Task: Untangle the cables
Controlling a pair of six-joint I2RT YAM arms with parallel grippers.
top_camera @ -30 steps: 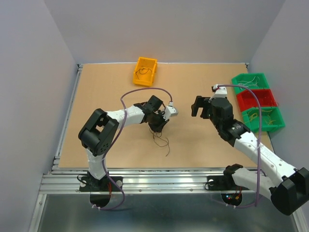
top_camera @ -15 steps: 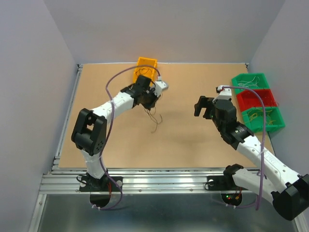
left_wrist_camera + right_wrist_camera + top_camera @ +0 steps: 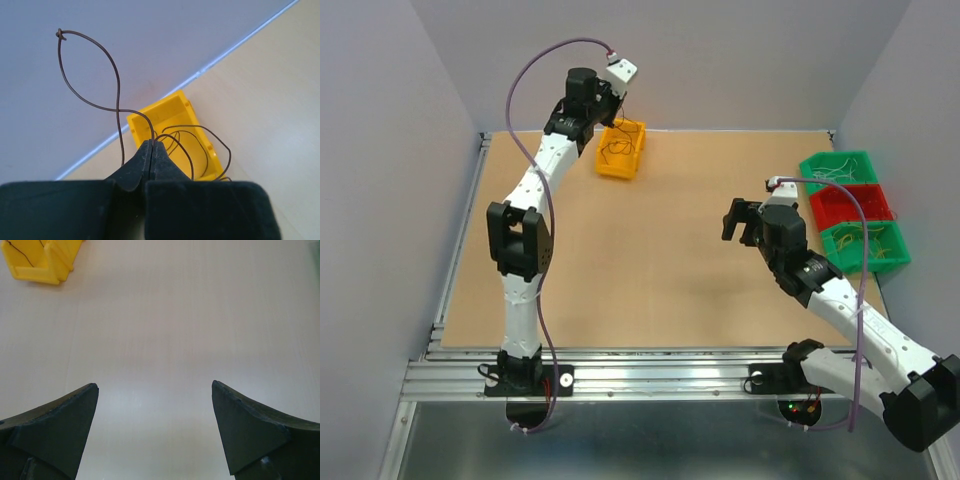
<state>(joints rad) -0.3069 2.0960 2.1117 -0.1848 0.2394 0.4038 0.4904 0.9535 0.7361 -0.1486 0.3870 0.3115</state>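
My left gripper [image 3: 607, 116] is raised over the yellow bin [image 3: 632, 162] at the far edge of the table. It is shut on dark brown cables [image 3: 118, 90]. In the left wrist view the fingertips [image 3: 151, 144] pinch the thin wires, one loop rises with a small knot at its top, and other loops hang towards the yellow bin [image 3: 170, 112]. Dark wire [image 3: 616, 150] shows inside the bin. My right gripper [image 3: 733, 220] is open and empty above the bare table at right of centre, and its wrist view [image 3: 155, 390] shows only table between the fingers.
A green bin [image 3: 837, 167], a red bin [image 3: 850, 205] and a second green bin [image 3: 868, 247] stand in a row at the right edge, with thin pale and tan wires in them. The yellow bin [image 3: 40, 260] shows far left in the right wrist view. Grey walls surround the table.
My left arm has lifted the dark brown wires from the middle of the table and carried them far, up over the yellow bin. The right arm has hardly moved.
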